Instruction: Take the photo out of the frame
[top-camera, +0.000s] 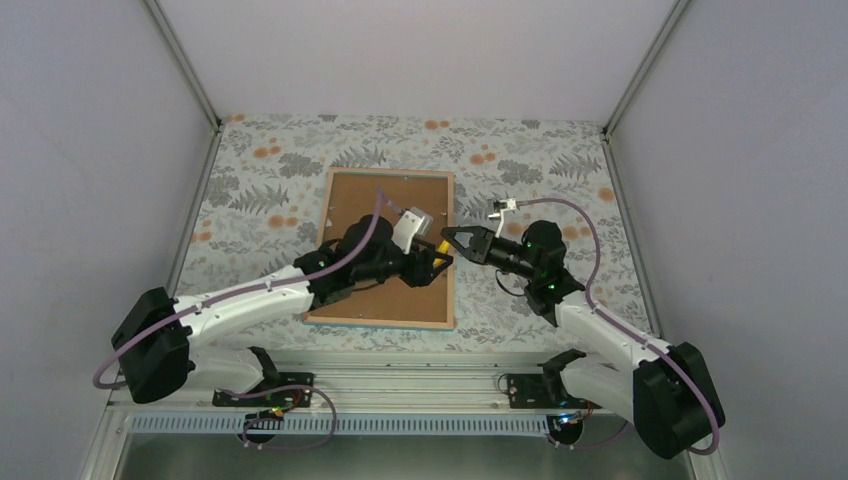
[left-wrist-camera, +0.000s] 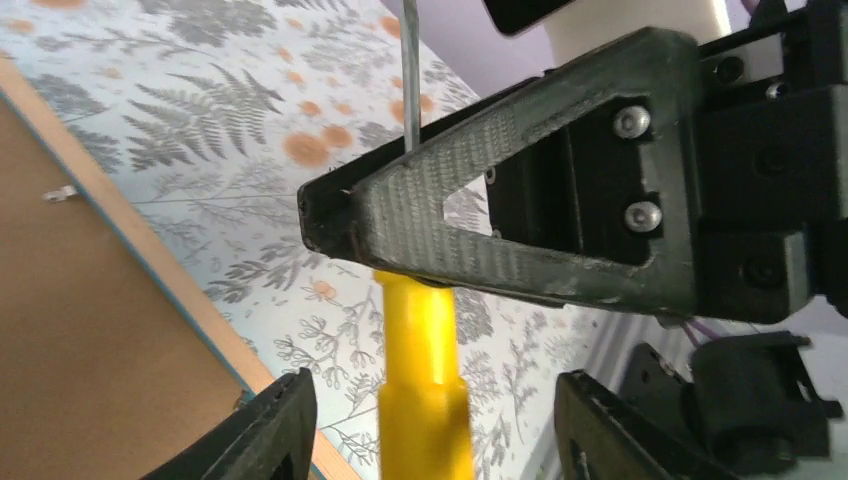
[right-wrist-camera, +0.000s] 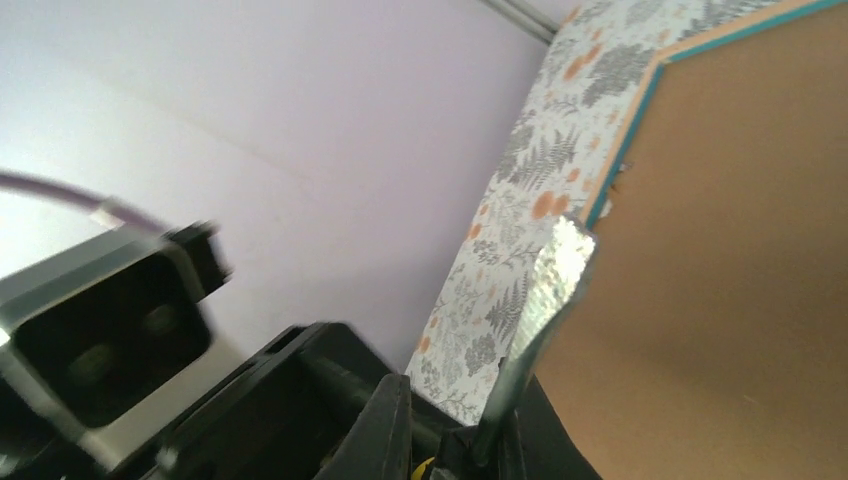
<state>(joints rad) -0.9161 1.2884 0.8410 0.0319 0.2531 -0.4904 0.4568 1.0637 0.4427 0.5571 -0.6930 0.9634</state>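
Top: frame (top-camera: 392, 174) face down on table (top-camera: 560, 160), backing board (top-camera: 375, 205) up. Photo unseen, likely beneath.
Left wrist: left gripper (left-wrist-camera: 435, 430) jaws apart either side of yellow screwdriver (left-wrist-camera: 420, 380) handle. Right gripper (left-wrist-camera: 335, 215) clamped on its shaft. Looks like tool handoff.
Right wrist: blade points toward frame edge, likely for prying tabs. No readable writing.
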